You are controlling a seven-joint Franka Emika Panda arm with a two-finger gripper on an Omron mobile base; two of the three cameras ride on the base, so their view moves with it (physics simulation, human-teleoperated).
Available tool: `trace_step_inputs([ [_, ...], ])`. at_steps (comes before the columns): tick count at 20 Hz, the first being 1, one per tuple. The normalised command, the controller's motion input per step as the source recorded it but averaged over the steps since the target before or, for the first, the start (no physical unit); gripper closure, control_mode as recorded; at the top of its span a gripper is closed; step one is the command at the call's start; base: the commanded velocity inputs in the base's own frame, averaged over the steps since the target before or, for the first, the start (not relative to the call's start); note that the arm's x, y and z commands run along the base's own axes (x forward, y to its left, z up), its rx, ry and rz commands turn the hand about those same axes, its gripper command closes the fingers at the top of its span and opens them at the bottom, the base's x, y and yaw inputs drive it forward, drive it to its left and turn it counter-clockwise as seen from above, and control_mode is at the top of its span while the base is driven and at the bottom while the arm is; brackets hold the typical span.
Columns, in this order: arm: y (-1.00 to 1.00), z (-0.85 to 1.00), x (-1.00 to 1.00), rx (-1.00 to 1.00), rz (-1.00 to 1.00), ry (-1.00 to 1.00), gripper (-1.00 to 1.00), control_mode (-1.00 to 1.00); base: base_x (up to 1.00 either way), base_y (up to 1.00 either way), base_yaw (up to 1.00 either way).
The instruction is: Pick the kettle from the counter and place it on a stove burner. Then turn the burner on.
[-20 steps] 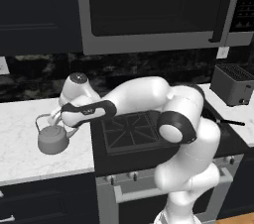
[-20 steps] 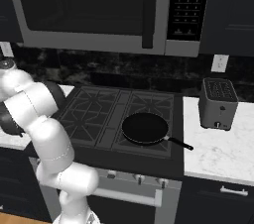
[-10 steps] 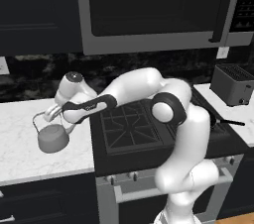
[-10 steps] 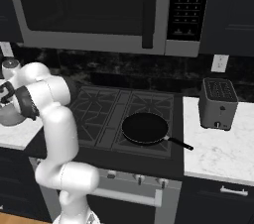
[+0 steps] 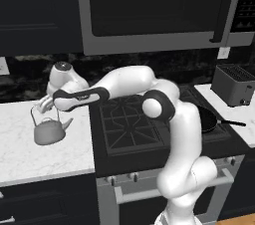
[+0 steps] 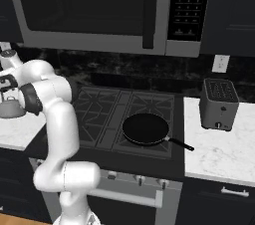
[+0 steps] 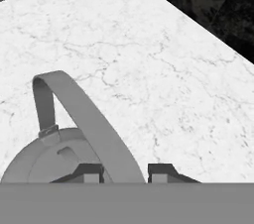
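Kettle [image 5: 49, 131] hangs above counter [image 5: 30, 159] left of stove, already lifted. Gripper [image 7: 126, 172] straddles its handle [image 7: 84, 119], tips apart either side; gripping it. Left: carry to stove, set on burner [image 5: 130, 124], turn knob.

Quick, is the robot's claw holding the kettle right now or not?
Gripper: its two fingertips sit on either side of the kettle handle, and they have pinched it.
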Motion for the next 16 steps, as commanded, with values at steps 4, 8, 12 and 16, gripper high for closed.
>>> trace_step_inputs([
  [4,0.0,-0.04,-0.01,0.0,0.0,0.0,1.0,-1.0,0.0,0.0,0.0],
  [8,-0.14,-0.1,-0.21,0.0,0.0,-0.01,1.0,-1.0,0.0,0.0,0.0],
  [12,-0.34,-0.06,-0.51,0.0,0.0,-0.08,1.0,-1.0,0.0,0.0,0.0],
  [16,-0.4,0.0,-0.58,0.0,0.0,-0.15,1.0,-1.0,0.0,0.0,0.0],
])
